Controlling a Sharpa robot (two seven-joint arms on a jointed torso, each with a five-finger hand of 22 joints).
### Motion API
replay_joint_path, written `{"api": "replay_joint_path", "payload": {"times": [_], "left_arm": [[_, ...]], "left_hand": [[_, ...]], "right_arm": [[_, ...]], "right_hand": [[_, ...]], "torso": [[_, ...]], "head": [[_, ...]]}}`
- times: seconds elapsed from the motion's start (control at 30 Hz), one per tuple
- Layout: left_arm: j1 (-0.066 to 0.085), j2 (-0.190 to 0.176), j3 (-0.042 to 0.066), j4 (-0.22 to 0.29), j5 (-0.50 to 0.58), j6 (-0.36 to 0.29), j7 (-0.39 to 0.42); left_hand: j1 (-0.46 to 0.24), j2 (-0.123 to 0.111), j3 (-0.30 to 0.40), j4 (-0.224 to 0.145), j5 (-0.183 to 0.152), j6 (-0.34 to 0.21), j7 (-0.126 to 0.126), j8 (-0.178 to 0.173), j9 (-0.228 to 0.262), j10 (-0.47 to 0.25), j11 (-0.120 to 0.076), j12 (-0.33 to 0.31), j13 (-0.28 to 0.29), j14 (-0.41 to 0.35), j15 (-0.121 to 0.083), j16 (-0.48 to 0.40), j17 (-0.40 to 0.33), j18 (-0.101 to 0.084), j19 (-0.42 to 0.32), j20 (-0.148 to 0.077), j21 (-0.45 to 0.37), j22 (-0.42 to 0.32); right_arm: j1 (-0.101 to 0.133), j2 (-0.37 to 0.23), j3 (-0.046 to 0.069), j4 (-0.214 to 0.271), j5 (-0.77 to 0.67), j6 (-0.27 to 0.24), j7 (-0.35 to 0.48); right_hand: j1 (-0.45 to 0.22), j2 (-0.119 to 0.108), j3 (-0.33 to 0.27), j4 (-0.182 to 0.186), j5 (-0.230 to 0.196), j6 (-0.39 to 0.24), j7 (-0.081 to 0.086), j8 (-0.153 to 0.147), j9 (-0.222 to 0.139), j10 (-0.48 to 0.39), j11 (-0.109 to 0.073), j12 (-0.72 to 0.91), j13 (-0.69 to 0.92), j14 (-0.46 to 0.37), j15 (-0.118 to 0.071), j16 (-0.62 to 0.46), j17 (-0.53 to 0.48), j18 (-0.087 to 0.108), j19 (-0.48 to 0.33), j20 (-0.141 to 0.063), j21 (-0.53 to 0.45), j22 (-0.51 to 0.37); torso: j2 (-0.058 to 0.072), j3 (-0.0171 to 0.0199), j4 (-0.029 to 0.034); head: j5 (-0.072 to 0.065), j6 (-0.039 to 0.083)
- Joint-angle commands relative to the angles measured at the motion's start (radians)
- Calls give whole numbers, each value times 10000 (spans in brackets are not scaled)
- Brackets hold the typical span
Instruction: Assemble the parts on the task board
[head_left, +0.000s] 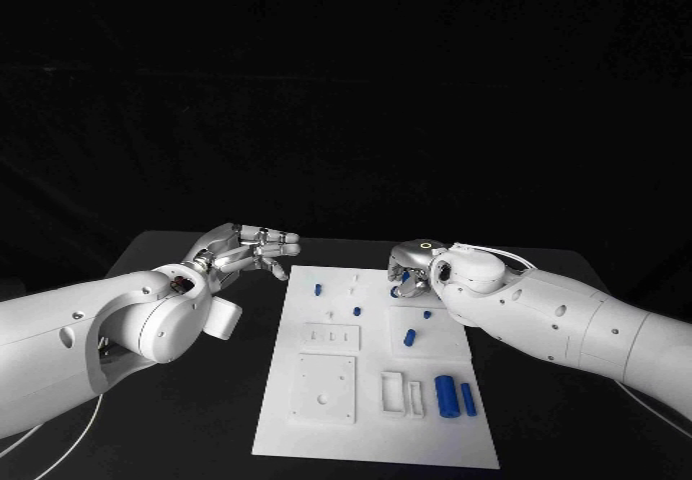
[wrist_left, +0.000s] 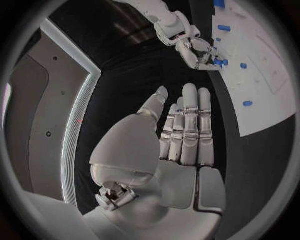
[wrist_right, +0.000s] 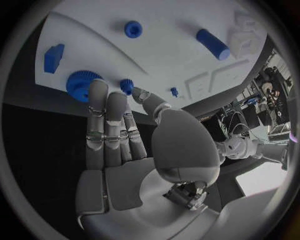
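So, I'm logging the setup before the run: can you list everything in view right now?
table: one, black, under everything.
board: one, white, middle of the table.
big cylinders: two, blue, side by side on the board's near right part.
small pieces: at least five, blue, scattered over the board's far half; more may hide under the right hand.
left hand: one, silver, empty, off the board's far left corner.
right hand: one, silver, fingertips at a blue toothed wheel on the board's far right part; I cannot tell whether it holds anything.
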Motion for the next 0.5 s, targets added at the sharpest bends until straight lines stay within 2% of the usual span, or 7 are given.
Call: {"api": "replay_joint_path", "payload": {"times": [0.03, 0.23, 0.5], "left_arm": [[18, 12, 11, 28, -31, 183, 17], [18, 8, 11, 28, -32, 188, 13], [18, -8, 11, 37, -33, 176, 18]], "left_hand": [[-65, 28, -82, 57, -29, -99, 4, -20, 12, -65, -20, 14, 15, -44, 6, 63, -49, 95, 17, 30, -68, -40], [-65, 28, -82, 57, -29, -99, 4, -20, 12, -65, -20, 14, 15, -44, 6, 63, -49, 95, 17, 30, -68, -40], [-65, 28, -82, 57, -29, -99, 4, -20, 12, -65, -20, 14, 15, -44, 6, 63, -49, 95, 17, 30, -68, -40]], "right_arm": [[-14, 20, -5, -27, -352, 222, -64], [-38, 50, -9, -51, -371, 281, -55], [-71, 71, -11, -72, -340, 261, -12]], "right_hand": [[-47, -55, 93, 4, -38, 58, -20, 36, 1, 86, -22, 5, 7, -71, 12, 41, 8, 174, 87, 1, -78, 80], [-40, -49, 198, -14, -57, 90, -24, 37, 3, 128, -31, 4, 6, -66, 6, 49, 13, 179, 117, -5, -148, 232], [-68, -14, 277, 10, -79, 163, -45, 41, 8, 213, -56, 4, 7, -64, -6, 64, 22, 180, 145, -10, -245, 447]], "torso": [[45, 8, 13], [67, 8, 30], [93, 5, 20]], "head": [[-10, 3], [-9, -20], [4, -32]]}}
